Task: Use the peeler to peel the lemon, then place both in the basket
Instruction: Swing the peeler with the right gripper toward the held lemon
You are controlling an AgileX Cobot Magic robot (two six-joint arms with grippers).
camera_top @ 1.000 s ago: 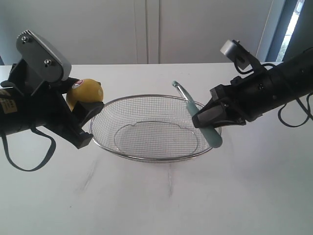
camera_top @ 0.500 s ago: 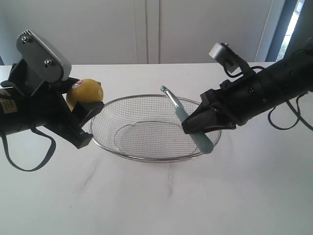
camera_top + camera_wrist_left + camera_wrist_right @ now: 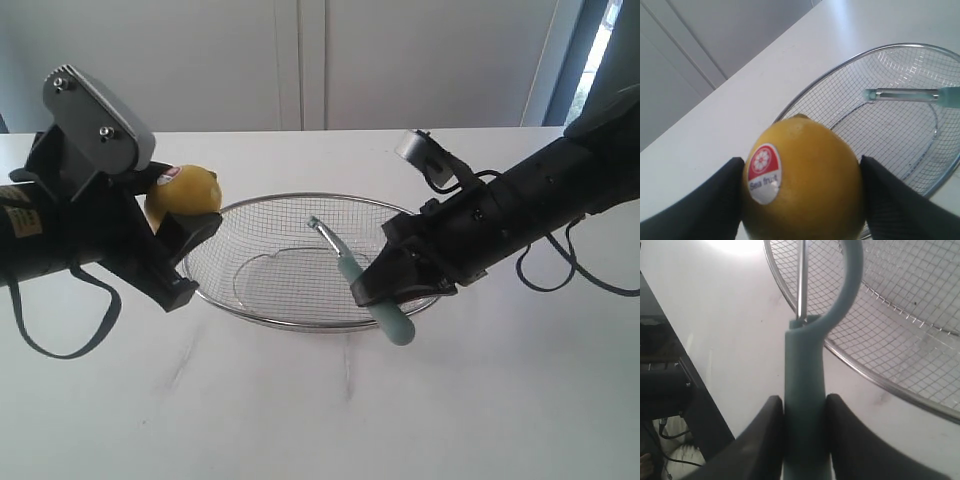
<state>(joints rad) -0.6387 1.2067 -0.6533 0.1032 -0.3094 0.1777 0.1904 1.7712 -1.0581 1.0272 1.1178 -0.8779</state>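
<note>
Lemon [image 3: 183, 190], firm, round, likely waxy-slick, is clamped across its middle by the left hand [image 3: 180, 203] beside the basket [image 3: 300, 325] rim; right hand [image 3: 385, 285] pinches the light, stiff peeler [image 3: 350, 270] mid-handle, blade over the basket.

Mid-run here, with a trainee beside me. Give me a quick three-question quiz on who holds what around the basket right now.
1. True or false: the lemon lies inside the basket.
2. What is the right gripper clamped on? A) the lemon B) the teal handle of the peeler C) the rim of the basket
3. Fill in: the metal head of the peeler hangs above the ____.
Key: 1 false, the left gripper holds the lemon up beside the rim. 2 B. 3 basket.
</note>
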